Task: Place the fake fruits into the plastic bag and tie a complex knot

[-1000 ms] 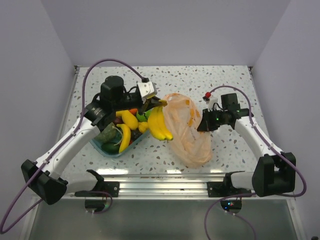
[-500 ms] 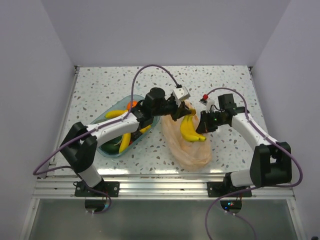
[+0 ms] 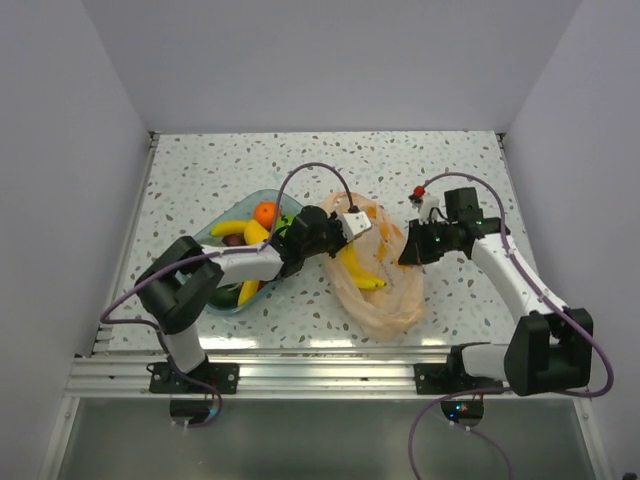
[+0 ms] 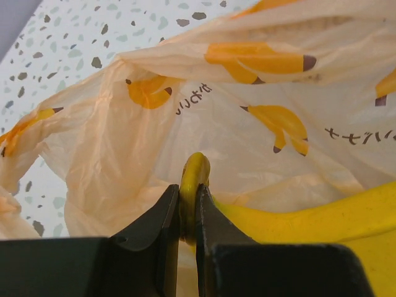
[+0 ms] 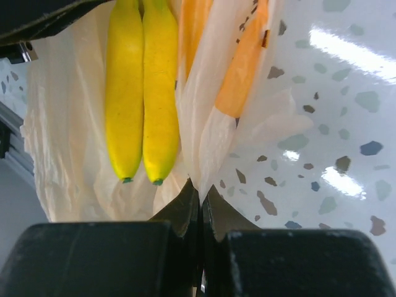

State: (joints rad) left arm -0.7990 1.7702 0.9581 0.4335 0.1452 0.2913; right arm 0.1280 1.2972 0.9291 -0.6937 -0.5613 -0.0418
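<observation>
The peach-orange plastic bag (image 3: 392,295) lies open on the table. My left gripper (image 3: 343,248) reaches into its mouth, shut on the stem of a yellow banana bunch (image 3: 362,276). In the left wrist view the jaws (image 4: 189,199) pinch that stem, with the bananas (image 4: 322,216) to the right against the bag's printed wall (image 4: 185,105). My right gripper (image 3: 404,252) is shut on the bag's right edge and holds it up. The right wrist view shows its fingertips (image 5: 199,193) clamping the film (image 5: 204,124) beside the hanging bananas (image 5: 142,93). No knot shows.
A clear blue tray (image 3: 196,240) left of the bag holds an orange (image 3: 265,212), a banana (image 3: 240,228), a green ball (image 3: 284,222) and other fruits partly hidden under my left arm. White walls enclose the speckled table (image 3: 440,160); a metal rail (image 3: 320,360) runs along its near edge.
My left arm has carried the banana bunch from beside the tray rightward and down into the bag's mouth. The right gripper has kept its hold on the bag's edge.
</observation>
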